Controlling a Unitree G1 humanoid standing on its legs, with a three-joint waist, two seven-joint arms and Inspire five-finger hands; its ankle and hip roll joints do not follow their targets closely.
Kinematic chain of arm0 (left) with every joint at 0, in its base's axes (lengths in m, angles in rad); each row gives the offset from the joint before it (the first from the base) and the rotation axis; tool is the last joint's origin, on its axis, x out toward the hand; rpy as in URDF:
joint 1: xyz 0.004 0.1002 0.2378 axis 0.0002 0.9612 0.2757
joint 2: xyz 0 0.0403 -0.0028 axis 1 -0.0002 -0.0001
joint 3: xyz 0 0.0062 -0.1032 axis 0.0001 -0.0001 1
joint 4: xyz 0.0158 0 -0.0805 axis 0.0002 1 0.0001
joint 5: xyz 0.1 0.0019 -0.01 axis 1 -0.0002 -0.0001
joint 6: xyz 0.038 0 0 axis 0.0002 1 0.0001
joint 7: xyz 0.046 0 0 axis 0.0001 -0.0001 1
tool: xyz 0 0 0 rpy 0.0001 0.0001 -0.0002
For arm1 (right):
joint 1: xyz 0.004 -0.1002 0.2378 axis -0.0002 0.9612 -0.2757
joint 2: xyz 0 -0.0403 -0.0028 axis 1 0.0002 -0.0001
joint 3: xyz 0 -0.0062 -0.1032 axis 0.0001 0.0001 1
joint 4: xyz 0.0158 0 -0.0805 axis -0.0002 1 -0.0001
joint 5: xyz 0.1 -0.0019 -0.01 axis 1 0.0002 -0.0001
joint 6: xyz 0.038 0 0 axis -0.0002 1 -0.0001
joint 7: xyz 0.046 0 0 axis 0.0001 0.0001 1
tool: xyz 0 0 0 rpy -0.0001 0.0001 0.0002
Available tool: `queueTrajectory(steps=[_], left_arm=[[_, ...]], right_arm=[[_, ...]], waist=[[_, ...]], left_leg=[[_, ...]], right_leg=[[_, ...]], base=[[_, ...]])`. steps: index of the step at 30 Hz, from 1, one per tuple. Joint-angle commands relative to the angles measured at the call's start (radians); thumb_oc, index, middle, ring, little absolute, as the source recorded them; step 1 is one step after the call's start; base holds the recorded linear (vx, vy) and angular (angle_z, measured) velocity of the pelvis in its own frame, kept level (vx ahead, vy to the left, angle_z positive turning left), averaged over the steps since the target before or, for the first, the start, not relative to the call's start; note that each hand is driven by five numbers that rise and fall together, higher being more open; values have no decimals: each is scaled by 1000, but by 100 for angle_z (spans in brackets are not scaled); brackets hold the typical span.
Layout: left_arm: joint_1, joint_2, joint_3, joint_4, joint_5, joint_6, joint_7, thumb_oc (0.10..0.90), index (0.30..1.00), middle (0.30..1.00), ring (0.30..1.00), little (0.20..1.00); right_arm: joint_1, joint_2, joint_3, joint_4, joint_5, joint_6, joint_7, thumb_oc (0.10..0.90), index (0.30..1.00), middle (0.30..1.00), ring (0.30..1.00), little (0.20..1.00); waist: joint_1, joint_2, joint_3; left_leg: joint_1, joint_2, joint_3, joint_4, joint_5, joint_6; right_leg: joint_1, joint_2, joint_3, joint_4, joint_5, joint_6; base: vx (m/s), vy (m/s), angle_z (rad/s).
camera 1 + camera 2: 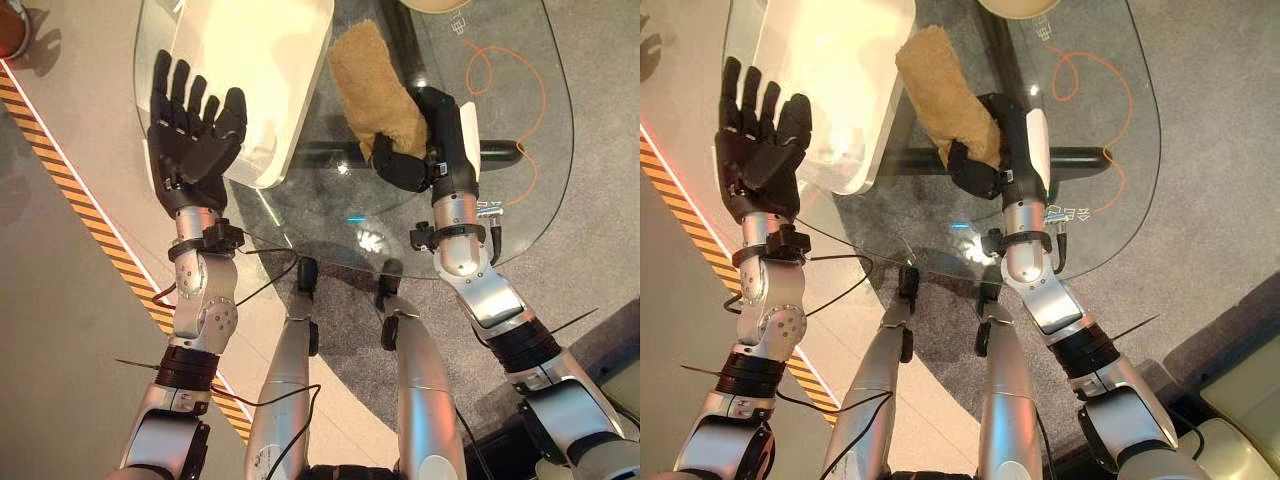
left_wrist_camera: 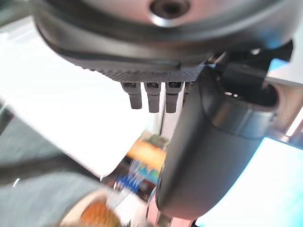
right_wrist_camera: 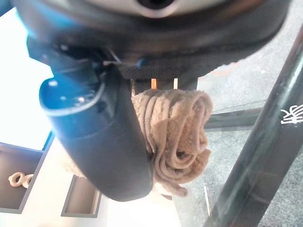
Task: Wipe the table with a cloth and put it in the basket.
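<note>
1. Cloth point(image 1: 375, 95): we find the tan towel bunched up and held up above the glass bench point(image 1: 520, 130), its near end gathered inside the right hand point(image 1: 415, 150); the far end sticks out above the glass, beside the white tray-like slab point(image 1: 270, 70)
2. Right hand: its fingers and thumb are curled round the cloth, and in the right wrist view the folds of cloth point(image 3: 177, 135) bulge out past the thumb, so we judge the grasp firm
3. Left hand point(image 1: 190, 125): it is held over the near left edge of the bench with fingers straight and spread, holding nothing; it overlaps the corner of the white slab, though we cannot tell whether it touches it
4. Step in hand: we judge this to be a carrying stage, since the cloth is held up off the glass in the right hand and is not in any container
5. Marks: an orange scribble point(image 1: 500, 80) shows at the far right of the glass, well apart from the cloth; whether it lies on the surface or beneath it we cannot tell
6. Next move, as a judgement: keep the cloth up off the glass and soon loosen the right hand's grasp, so that it can go to the basket; we cannot identify a basket with certainty in these views
</note>
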Motion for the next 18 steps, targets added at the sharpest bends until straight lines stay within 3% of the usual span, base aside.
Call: queueTrajectory(steps=[1,8,18], left_arm=[[-90,18,10,-181,-45,-26,-102,800,900,900,900,900],[-104,8,-23,-204,-223,87,-196,800,900,900,900,900],[-146,20,-60,-231,-306,161,-257,800,900,900,900,900]], right_arm=[[-78,21,-52,-259,-58,-175,3,100,300,300,300,200],[-89,15,-37,-265,-49,-197,18,100,300,300,300,200],[-118,0,-6,-258,-31,-202,40,100,300,300,300,200]], waist=[[-5,10,-27],[-13,12,-27],[-17,11,-27]], left_leg=[[47,-77,70,-6,-36,61],[53,-77,77,-11,-36,61],[57,-75,82,-14,-36,60]], right_leg=[[78,73,-17,-31,-40,18],[84,71,-15,-40,-35,21],[89,65,-15,-48,-30,23]], base=[[0,0,0],[0,0,0],[0,0,0]])
